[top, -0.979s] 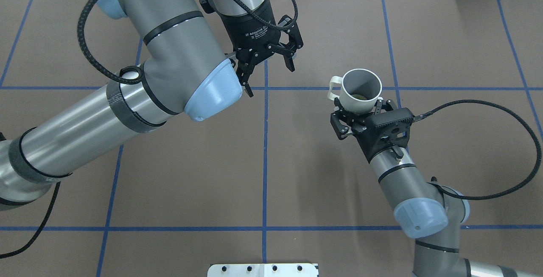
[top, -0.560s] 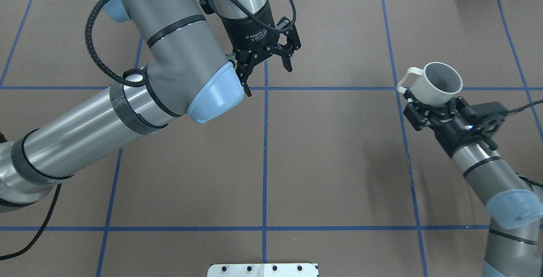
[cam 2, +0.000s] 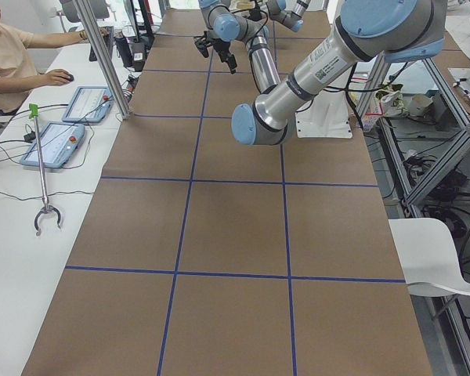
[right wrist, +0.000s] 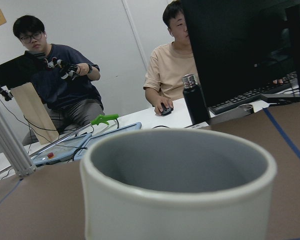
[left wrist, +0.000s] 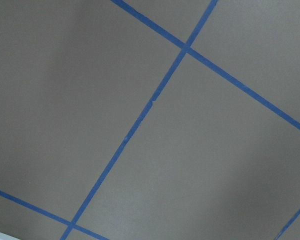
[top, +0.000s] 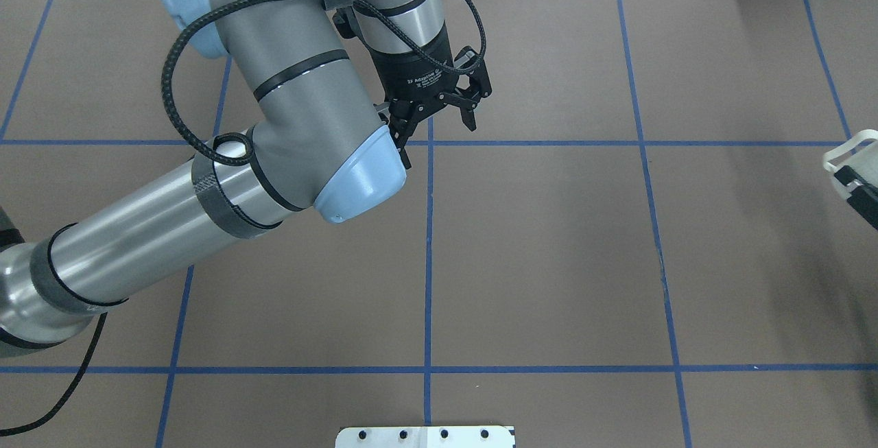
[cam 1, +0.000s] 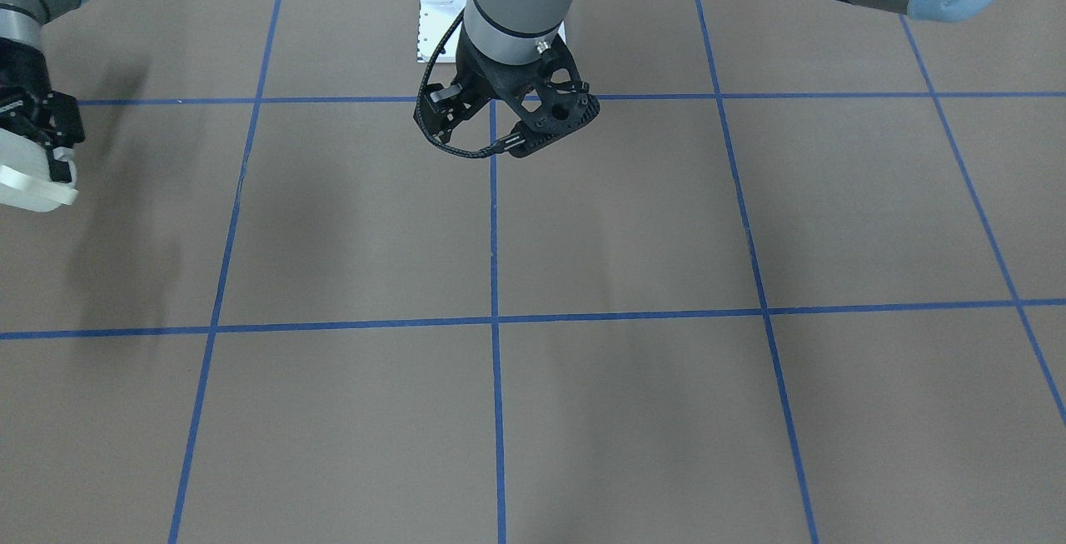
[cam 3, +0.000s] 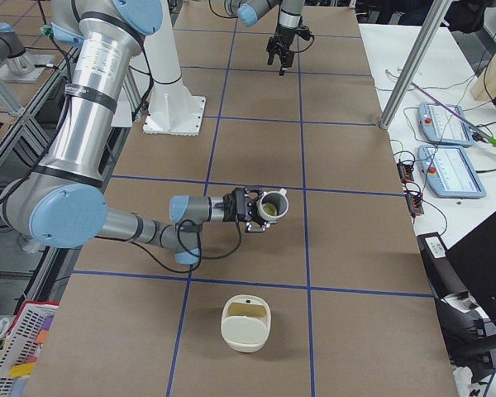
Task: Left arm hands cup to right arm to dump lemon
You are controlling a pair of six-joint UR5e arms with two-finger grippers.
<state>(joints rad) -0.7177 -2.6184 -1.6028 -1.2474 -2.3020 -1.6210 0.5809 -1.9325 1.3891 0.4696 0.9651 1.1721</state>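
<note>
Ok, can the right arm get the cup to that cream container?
Probably yes: the right gripper, shut on the cup, is near the cream container, nothing visible stands between them, and the left gripper is far off.

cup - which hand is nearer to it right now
Right. The right hand grips the cup itself. The left hand hangs open and empty, far off toward the robot's left, well apart from it.

A brown table mat (top: 549,263) crossed by blue tape lines (top: 429,263) fills the overhead view. In the right side view, a cream open-topped container (cam 3: 246,325) sits on it at 6 o'clock. The right wrist view shows a dark-shirted operator (right wrist: 55,75) at 10 o'clock and a beige-shirted operator (right wrist: 177,62) at 12 o'clock. A black bottle (right wrist: 195,102) stands just beside him.
</note>
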